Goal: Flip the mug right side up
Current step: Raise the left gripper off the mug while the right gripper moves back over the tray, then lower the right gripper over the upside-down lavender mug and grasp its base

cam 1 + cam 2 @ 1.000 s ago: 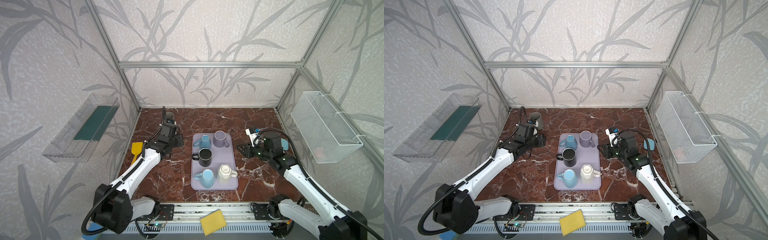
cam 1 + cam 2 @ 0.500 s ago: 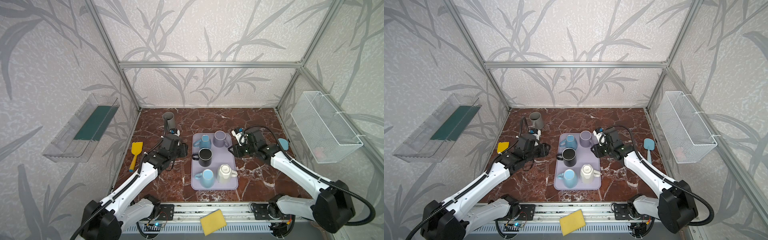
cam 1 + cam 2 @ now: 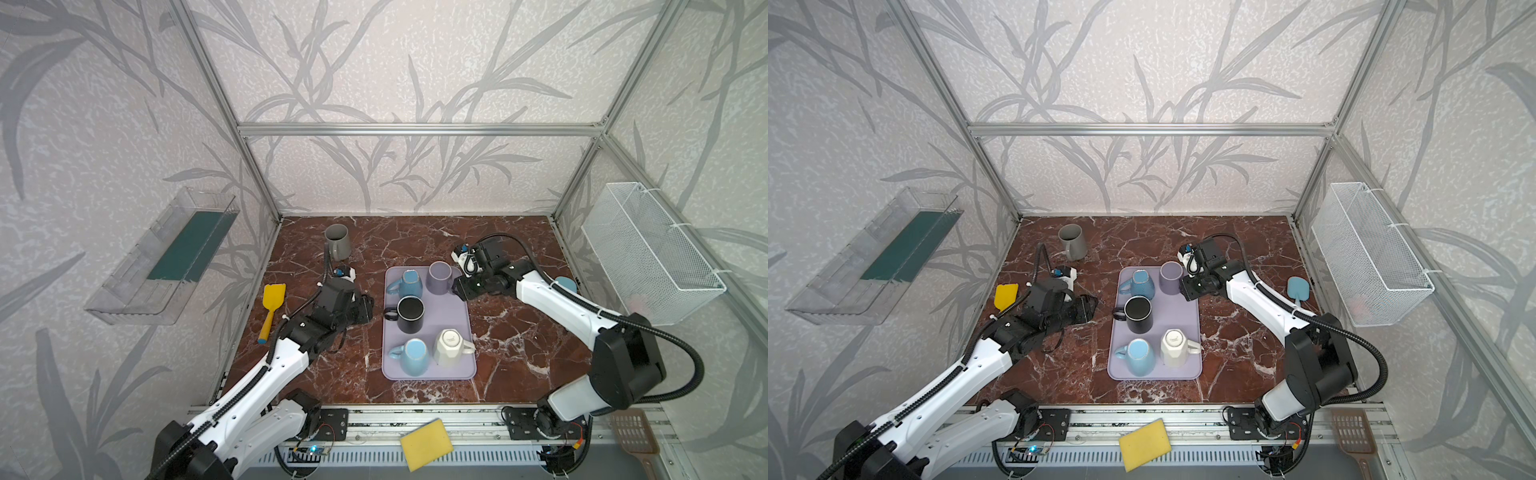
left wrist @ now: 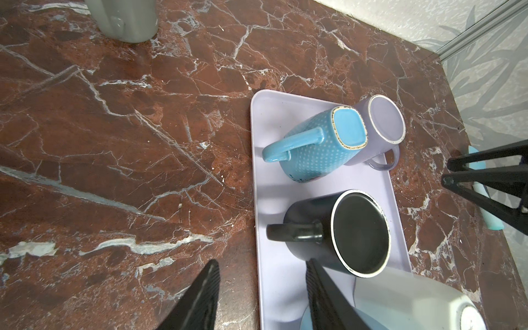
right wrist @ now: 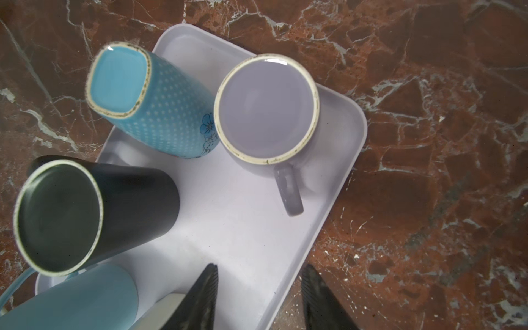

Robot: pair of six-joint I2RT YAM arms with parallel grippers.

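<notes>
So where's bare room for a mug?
Bare marble: the back strip behind the lavender tray, between the grey mug and the right hand; also front right, between tray and right arm. The tray is crowded, bare only right of the black mug.

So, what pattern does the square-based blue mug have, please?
Square-based blue mug: white dots, one blue flower; right wrist view.

**Bright, Even Light; Soft Close-Ups**

We found both top views sharp and brightly, evenly lit from overhead. Shadows on the lavender plastic tray (image 5: 234, 228) were faint and soft-edged. The glossy red-brown marble tabletop (image 4: 114, 148) carried a pale sheen. Close to the lens, the right gripper (image 5: 260, 267) and the pale blue ceramic mug (image 5: 85, 297) looked blurred. Wide-angle distortion made the black ceramic mug (image 5: 85, 211) lean outward.
</notes>
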